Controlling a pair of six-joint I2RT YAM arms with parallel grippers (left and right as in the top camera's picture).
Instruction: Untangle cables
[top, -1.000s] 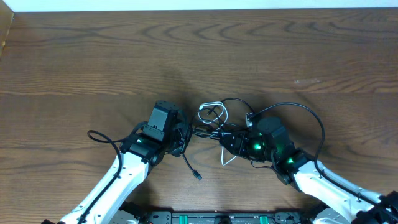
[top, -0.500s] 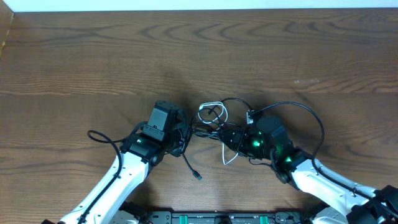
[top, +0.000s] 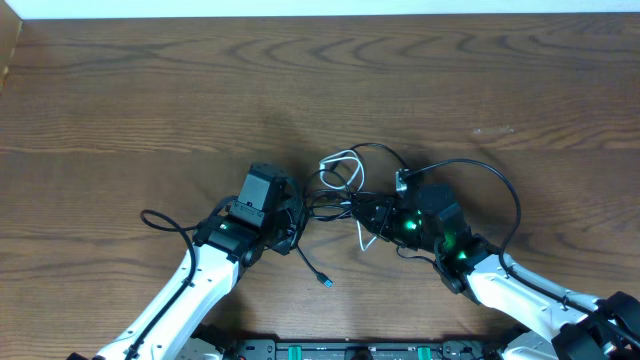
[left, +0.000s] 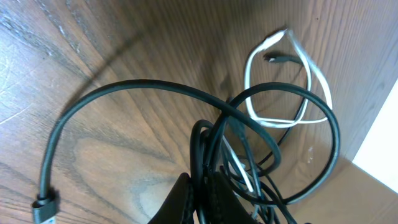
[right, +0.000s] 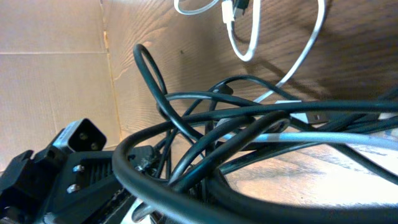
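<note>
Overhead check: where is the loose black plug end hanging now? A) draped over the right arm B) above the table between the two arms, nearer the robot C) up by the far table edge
B: the black plug end hangs above the table below the cables, between the left arm and right arm.

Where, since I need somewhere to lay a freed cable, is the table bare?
Bare: the far strip of table beyond the cables, and its left and right margins. Crowded: the middle near the front edge, where left gripper and right gripper meet the tangle, with a loose plug end just nearer.
</note>
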